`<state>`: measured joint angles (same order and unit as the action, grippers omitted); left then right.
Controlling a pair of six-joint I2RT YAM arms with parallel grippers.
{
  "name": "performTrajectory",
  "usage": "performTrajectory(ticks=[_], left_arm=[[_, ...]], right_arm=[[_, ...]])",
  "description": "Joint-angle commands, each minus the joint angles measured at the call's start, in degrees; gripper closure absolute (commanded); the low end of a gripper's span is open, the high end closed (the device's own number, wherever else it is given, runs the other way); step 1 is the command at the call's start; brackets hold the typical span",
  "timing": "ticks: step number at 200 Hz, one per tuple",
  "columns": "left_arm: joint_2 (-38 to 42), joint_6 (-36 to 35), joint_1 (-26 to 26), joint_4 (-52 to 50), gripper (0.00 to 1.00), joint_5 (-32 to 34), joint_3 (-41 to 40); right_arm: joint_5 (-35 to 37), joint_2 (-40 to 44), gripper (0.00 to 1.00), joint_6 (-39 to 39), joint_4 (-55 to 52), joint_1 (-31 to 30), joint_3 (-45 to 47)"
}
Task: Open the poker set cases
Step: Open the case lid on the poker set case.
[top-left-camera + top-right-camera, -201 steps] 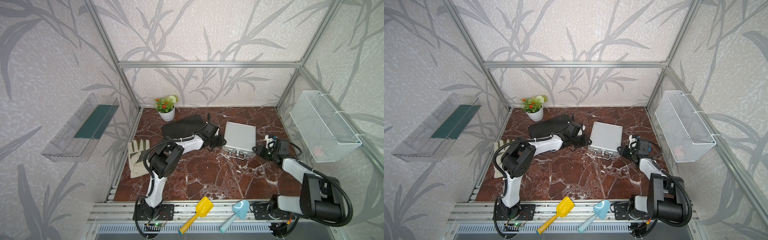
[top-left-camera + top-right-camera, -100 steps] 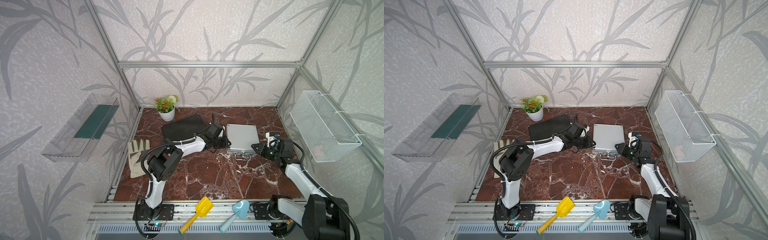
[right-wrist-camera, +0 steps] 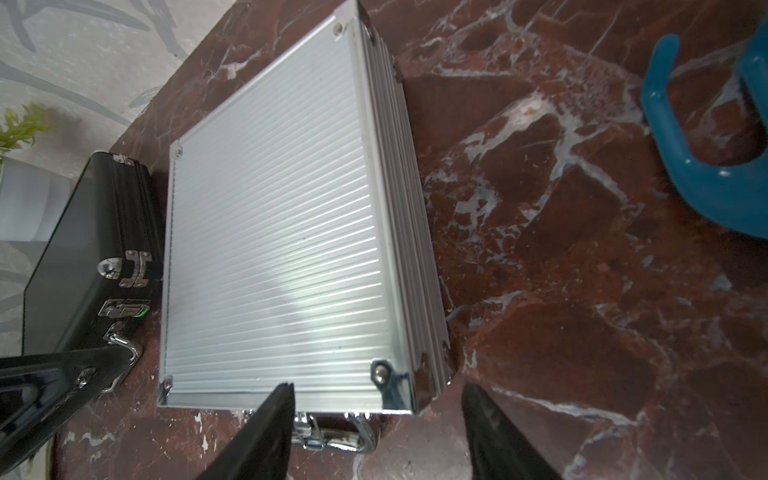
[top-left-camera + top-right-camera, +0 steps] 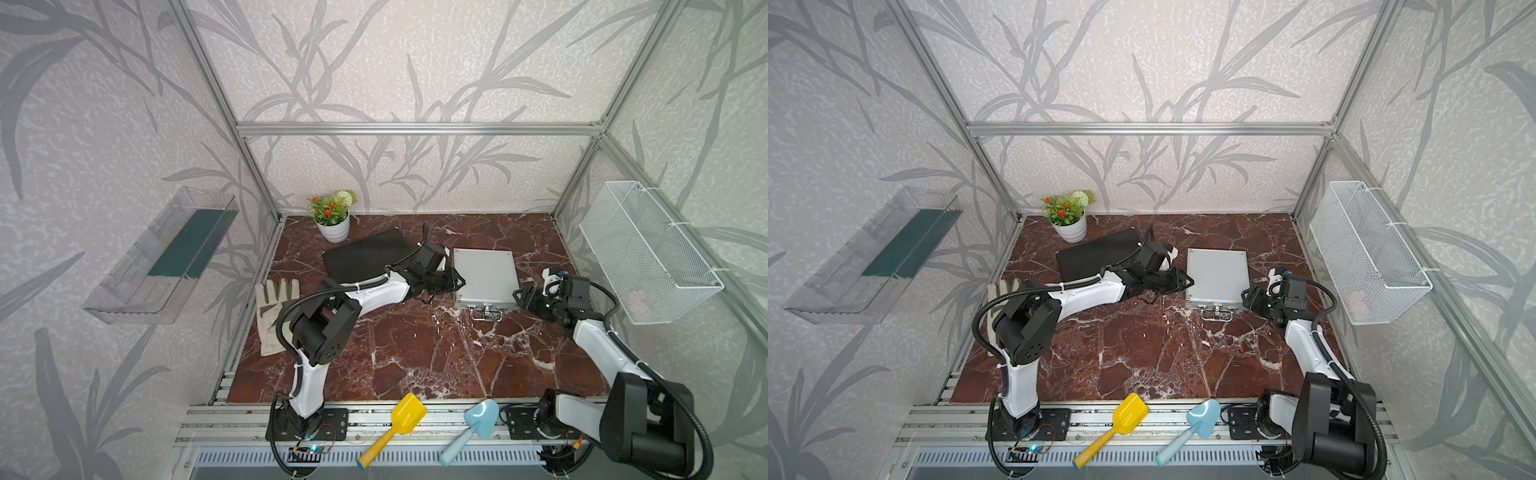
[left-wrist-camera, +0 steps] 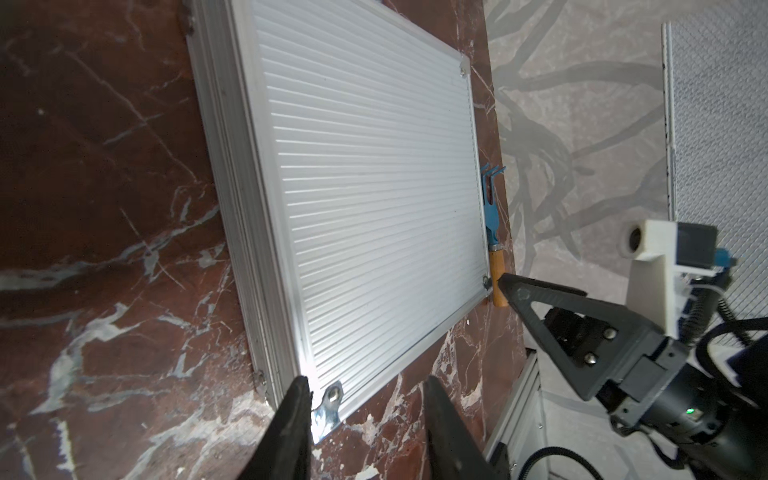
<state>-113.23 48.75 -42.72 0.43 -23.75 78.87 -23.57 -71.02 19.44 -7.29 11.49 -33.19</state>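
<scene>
**Marble table: both cases shut, both hands spread at the silver case**

Both top views show the silver case lying flat and closed toward the back of the table, with its handle facing the robot. The black case lies flat and closed just to its left, near the potted plant. The left hand is at the silver case's left edge. The right hand is at its front right corner. A glove lies at the table's left edge. A yellow scoop and a blue trowel rest on the front rail.

From the left wrist, the left hand has its fingers apart and grips nothing. A corner of the silver case lies just beside one fingertip. The right hand's dark finger reaches the next corner along. A rake lies beyond the case.

From the right wrist, the right hand is also spread and grips nothing, with the case's corner ahead of the gap and the handle beside one finger. The black case sits close against the silver case; whether they touch I cannot tell.
</scene>
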Motion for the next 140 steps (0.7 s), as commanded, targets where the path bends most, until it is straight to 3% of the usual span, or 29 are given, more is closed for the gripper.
performTrajectory(ticks=[1,42,89,140], left_arm=[[-0.3,1.7,0.2,-1.7,0.56,1.7,-0.3],[-4.3,4.8,0.1,2.1,0.55,-1.9,0.4],[-6.7,3.9,-0.3,0.3,0.61,-3.6,3.2],[-7.0,4.1,-0.3,-0.3,0.65,-4.6,4.1]], right_arm=[[-3.6,-3.6,0.44,-1.9,2.0,0.2,-3.0],[-8.4,-8.5,0.53,-3.4,0.8,0.3,-4.8],[-12.3,-7.8,0.62,-0.9,2.9,0.2,-3.4],[-8.9,-8.7,0.53,-2.4,-0.3,0.3,-2.9]])
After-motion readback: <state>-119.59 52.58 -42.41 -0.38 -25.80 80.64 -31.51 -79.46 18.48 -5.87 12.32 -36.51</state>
